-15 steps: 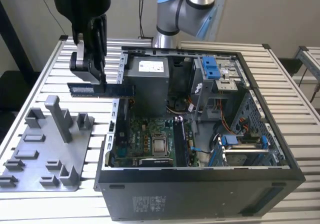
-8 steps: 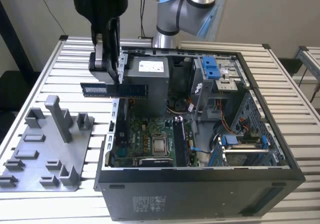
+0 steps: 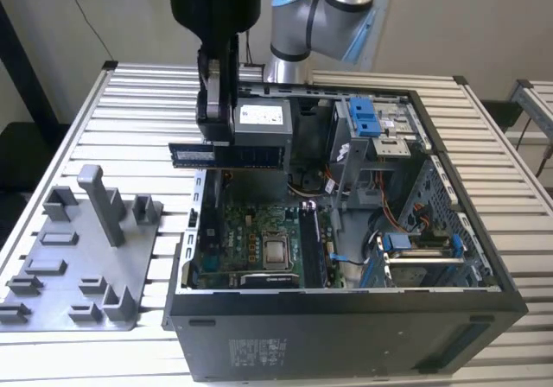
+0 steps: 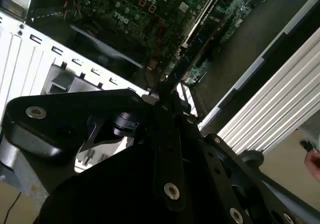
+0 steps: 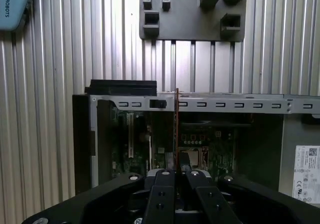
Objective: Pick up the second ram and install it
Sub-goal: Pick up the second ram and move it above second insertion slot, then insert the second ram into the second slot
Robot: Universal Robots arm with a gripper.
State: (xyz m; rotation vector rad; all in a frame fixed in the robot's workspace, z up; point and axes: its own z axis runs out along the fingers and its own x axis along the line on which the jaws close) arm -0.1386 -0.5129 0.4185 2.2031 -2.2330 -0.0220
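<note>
In the exterior view my gripper (image 3: 216,136) is shut on the second ram (image 3: 251,155), a long dark strip with a pale label. It is held level and lengthwise above the back left corner of the open computer case (image 3: 346,331). The first wrist view shows the second ram (image 5: 177,129) edge-on as a thin line running out from between my fingertips (image 5: 177,176), over the motherboard (image 5: 210,139). In the second wrist view the strip (image 4: 175,74) points from the gripper toward the long slots (image 4: 200,19) on the board.
The grey plastic tray (image 3: 52,270) with upright posts lies on the slatted table at the exterior view's left of the case. Inside the case are the motherboard (image 3: 251,240), a power supply (image 3: 263,121), a blue-latched drive cage (image 3: 367,119) and loose cables (image 3: 389,231).
</note>
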